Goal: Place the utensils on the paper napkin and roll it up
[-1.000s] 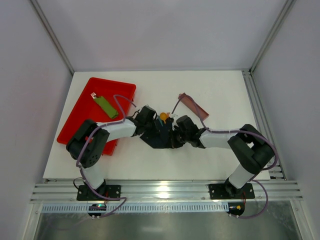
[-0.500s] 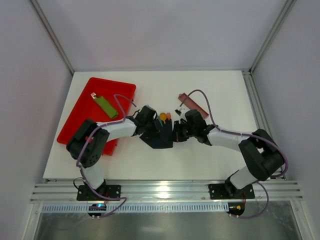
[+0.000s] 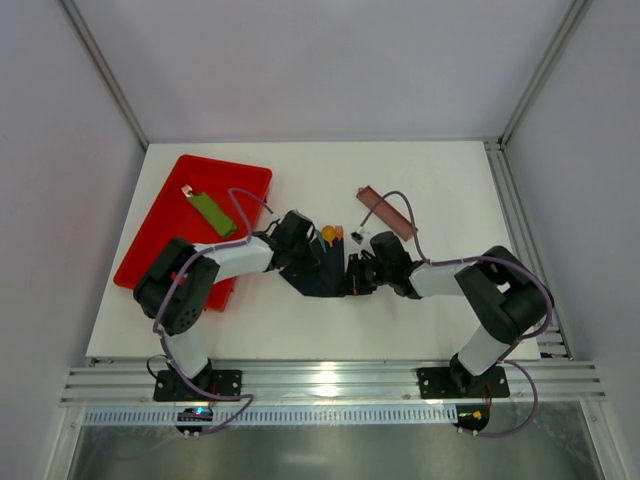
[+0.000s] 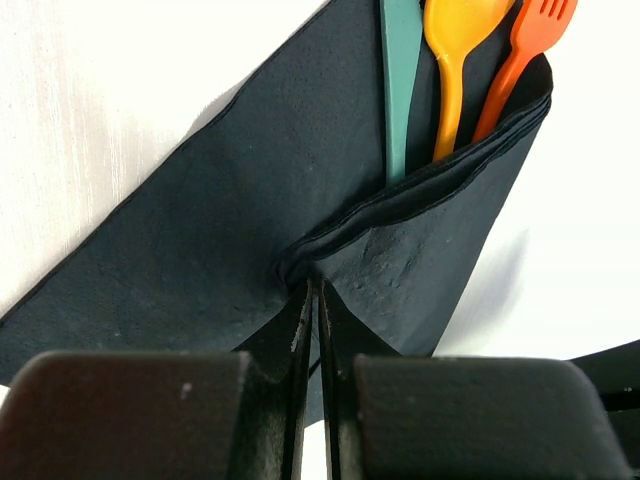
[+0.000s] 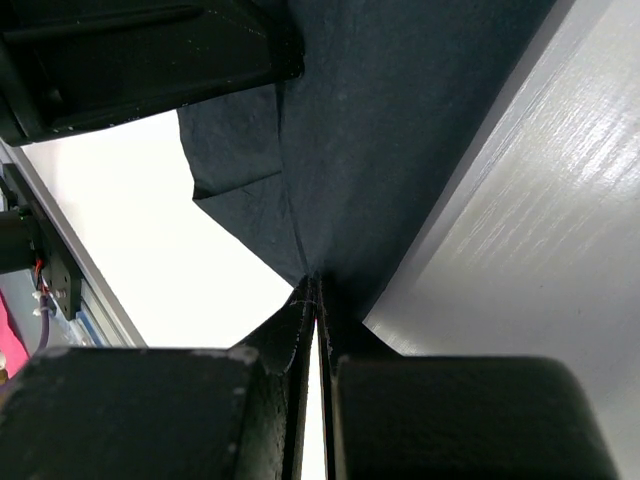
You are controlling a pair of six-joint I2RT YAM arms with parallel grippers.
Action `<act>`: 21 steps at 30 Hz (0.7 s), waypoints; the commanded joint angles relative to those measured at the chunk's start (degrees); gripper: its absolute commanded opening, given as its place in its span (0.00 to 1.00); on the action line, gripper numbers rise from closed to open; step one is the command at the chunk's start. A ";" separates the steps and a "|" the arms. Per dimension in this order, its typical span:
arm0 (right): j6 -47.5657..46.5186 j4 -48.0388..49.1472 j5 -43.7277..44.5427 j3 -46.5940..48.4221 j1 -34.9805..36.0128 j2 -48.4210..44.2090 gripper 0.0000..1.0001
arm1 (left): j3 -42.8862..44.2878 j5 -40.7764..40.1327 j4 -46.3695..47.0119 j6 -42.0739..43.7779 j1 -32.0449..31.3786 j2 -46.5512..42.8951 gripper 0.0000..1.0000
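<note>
The black paper napkin (image 3: 326, 281) lies mid-table with one flap folded over the utensils' handles. In the left wrist view, the utensils are a teal knife (image 4: 401, 70), a yellow spoon (image 4: 455, 45) and an orange fork (image 4: 522, 50), and they stick out of the fold (image 4: 430, 240). Their heads (image 3: 332, 234) show at the napkin's far edge. My left gripper (image 3: 308, 263) (image 4: 310, 288) is shut on the fold's crease. From the right side, my right gripper (image 3: 357, 277) (image 5: 316, 284) is shut on a napkin corner (image 5: 330, 150). The handles are hidden.
A red tray (image 3: 160, 235) sits at the left under the left arm, with a flat green piece (image 3: 213, 213) in it. A narrow brown tray (image 3: 386, 211) lies just behind the right gripper. The table's right edge has a metal rail (image 3: 520, 240).
The right forearm swung outward and came back in, with its gripper staying at the napkin's right side. The orange fork head now shows beside the yellow spoon. The left arm held still.
</note>
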 commanded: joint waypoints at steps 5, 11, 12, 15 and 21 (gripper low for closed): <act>-1.98 -7.70 3.72 3.12 0.21 -4.25 0.05 | -1.91 -4.16 -8.55 3.01 0.14 3.43 0.05; -3.30 -16.68 11.20 14.28 0.21 -3.74 0.05 | -2.18 -3.81 -8.02 2.83 0.14 3.17 0.04; -3.39 -16.86 11.73 16.65 0.21 -2.77 0.04 | -2.17 -3.63 -7.93 2.75 0.14 3.17 0.05; -3.74 -16.86 15.68 20.34 0.92 0.13 0.04 | -2.26 -3.37 -7.76 2.83 0.14 3.17 0.05; -3.83 -19.50 20.59 26.24 3.02 5.85 0.04 | -2.70 -3.63 -7.75 2.57 0.14 2.90 0.05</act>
